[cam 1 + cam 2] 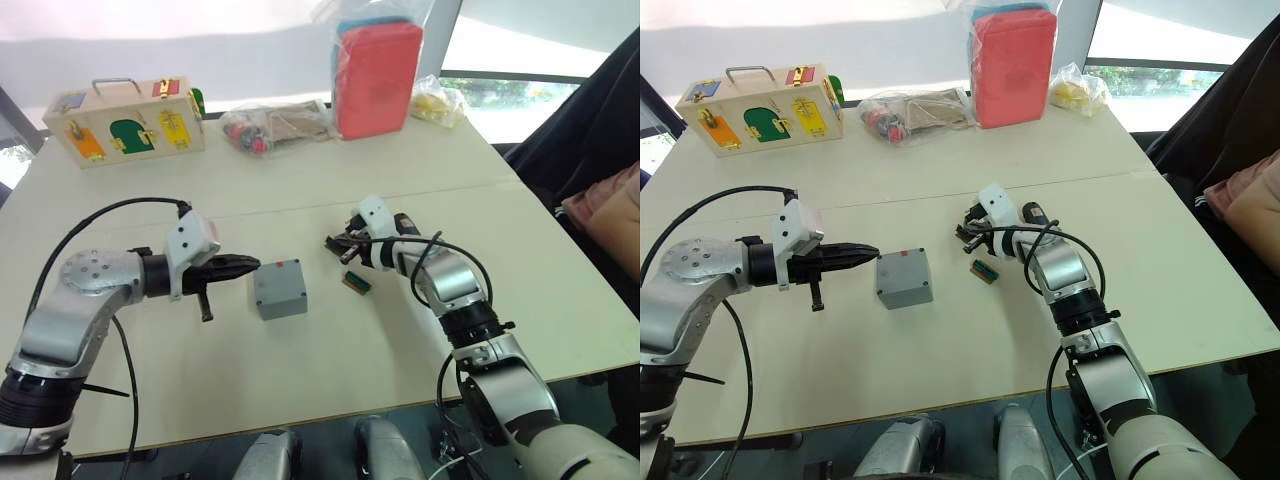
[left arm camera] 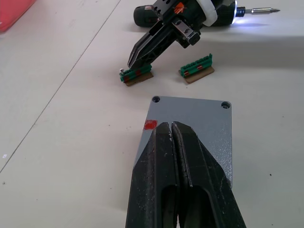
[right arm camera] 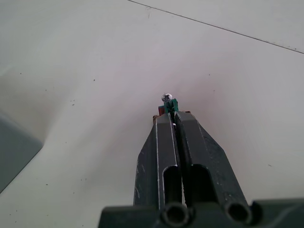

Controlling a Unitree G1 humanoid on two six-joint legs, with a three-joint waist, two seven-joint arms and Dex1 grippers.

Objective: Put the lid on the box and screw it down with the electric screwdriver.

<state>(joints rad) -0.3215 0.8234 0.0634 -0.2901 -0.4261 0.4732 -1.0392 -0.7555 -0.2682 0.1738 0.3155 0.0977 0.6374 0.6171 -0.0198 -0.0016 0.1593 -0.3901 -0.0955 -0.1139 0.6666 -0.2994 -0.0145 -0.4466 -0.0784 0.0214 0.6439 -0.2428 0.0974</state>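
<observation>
Lid (image 2: 190, 124) sits on the box (image 1: 280, 289), apparently flush; both jaws closed.

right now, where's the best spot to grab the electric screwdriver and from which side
Probably the black barrel of the electric screwdriver, taken from above with the gripper closing across its length. It is a slim cylinder lying flat on the table, and the lit bit end should stay free.

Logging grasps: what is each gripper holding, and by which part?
Left gripper: nothing, shut above the box. Right gripper: shut tips meet the top of a green block lying on the table; a real grip cannot be told.
</observation>
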